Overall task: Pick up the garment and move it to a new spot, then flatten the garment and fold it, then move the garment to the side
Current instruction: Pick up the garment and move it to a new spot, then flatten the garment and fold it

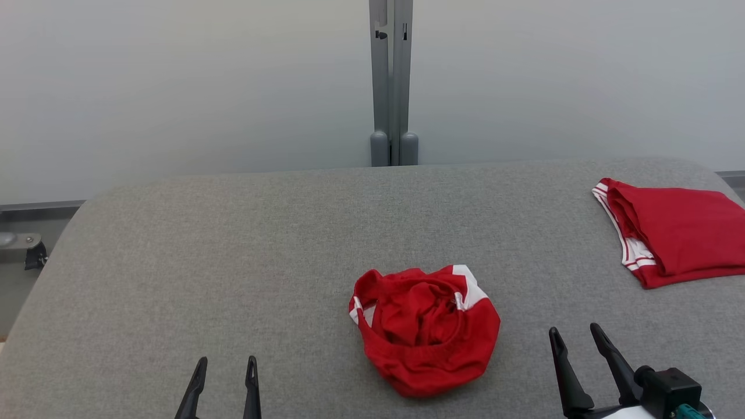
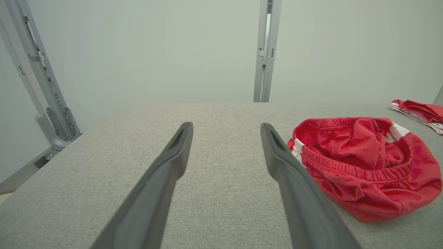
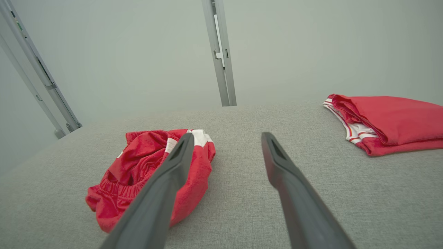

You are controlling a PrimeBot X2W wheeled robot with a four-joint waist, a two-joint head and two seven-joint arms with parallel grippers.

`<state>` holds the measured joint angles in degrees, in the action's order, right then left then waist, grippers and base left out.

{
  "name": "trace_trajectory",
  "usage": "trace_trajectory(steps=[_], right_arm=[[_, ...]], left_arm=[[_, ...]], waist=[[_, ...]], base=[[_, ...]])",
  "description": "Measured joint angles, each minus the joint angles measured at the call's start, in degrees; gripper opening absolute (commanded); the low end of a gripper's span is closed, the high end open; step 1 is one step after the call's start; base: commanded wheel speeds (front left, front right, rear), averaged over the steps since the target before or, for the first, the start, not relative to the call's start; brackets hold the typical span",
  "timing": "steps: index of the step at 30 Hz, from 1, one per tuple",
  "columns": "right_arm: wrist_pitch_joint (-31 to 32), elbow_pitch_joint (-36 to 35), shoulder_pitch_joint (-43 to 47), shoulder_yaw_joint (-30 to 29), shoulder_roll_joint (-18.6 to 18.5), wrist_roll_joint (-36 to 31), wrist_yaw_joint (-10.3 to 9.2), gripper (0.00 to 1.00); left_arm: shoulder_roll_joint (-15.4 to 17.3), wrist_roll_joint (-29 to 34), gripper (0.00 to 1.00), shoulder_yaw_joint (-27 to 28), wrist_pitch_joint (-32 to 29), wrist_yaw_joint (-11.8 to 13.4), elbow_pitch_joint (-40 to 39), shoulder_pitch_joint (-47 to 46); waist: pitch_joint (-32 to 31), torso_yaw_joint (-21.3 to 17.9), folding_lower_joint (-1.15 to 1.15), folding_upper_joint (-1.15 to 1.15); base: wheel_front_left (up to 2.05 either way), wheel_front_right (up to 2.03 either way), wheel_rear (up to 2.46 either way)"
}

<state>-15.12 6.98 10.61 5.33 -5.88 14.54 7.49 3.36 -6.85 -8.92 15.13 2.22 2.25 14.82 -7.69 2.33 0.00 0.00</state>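
Observation:
The garment [image 1: 681, 233], red with white striped edging, lies folded flat at the far right of the grey padded table [image 1: 233, 262]; it also shows as the garment [image 3: 391, 121] and the garment [image 2: 420, 110]. My right gripper [image 1: 574, 331] stands open near the front edge, well short of it, fingers [image 3: 277, 162] empty. My left gripper [image 1: 226, 364] is open at the front left, nothing between its fingers [image 2: 173, 155].
A smaller crumpled red garment [image 1: 425, 331] with an elastic band and white patches sits mid-table between the grippers, nearer the right one [image 3: 138, 166], [image 2: 367, 166]. A grey post [image 1: 391, 81] rises behind the table's far edge. Bare grey surface spreads across the left half.

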Motion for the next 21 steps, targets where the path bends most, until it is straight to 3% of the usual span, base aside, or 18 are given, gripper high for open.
trace_trajectory(steps=[21], right_arm=[[0.0,0.62,0.13,0.15,0.48,0.0,0.0,1.0]], left_arm=[[-0.41,0.91,1.0,-0.1,0.0,-1.53,0.49,-0.21]], waist=[[-0.16,-0.53,0.0,0.0]], base=[[0.0,0.0,0.0]])
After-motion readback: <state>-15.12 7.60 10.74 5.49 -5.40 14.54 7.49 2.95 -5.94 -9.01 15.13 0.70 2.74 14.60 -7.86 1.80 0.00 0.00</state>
